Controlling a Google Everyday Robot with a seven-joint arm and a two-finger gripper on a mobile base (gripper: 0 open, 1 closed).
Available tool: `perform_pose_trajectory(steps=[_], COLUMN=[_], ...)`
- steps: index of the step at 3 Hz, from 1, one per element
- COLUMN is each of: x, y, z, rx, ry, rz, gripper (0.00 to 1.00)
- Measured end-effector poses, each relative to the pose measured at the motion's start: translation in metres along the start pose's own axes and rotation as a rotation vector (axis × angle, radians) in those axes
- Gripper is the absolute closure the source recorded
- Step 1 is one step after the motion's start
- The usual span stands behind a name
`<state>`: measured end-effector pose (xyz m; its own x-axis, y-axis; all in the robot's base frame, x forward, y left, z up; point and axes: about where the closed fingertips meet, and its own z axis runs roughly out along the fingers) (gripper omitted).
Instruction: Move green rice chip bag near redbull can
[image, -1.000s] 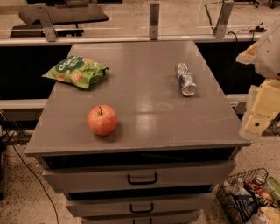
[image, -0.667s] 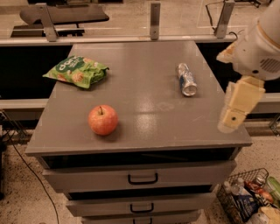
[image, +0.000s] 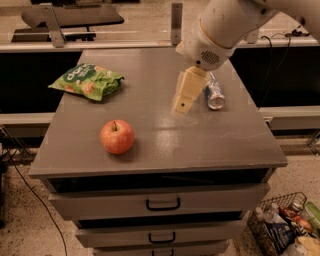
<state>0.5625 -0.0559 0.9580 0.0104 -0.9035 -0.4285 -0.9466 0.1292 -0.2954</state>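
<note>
Approach step: end effector (image: 183, 102), grip state unclear, hovers beside redbull can (image: 214, 92) near table (image: 200, 145) right edge; next, probably reach green rice chip bag (image: 87, 80), far-left corner.

the arm (image: 227, 25) was a fat, glossy white tube with a dotted grille patch — its gripper (image: 181, 105), cream-coloured and blocky, sat at its lower end.

A grey counter (image: 210, 145) is standing on speckled floor (image: 20, 235), its drawers (image: 100, 206) facing forward. A wire basket (image: 256, 231) is sitting below its front right corner.
</note>
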Motion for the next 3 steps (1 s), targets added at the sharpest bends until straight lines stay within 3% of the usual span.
perform_pose_trajectory(steps=[1, 2, 3], x=[-0.052, -0.052, -0.064], y=[-0.032, -0.032, -0.038], z=[0.019, 0.019, 0.032], rx=[0.020, 0.020, 0.036], ry=[-0.107, -0.107, -0.162], rz=[-0.030, -0.030, -0.014], gripper=[0.00, 0.00, 0.00])
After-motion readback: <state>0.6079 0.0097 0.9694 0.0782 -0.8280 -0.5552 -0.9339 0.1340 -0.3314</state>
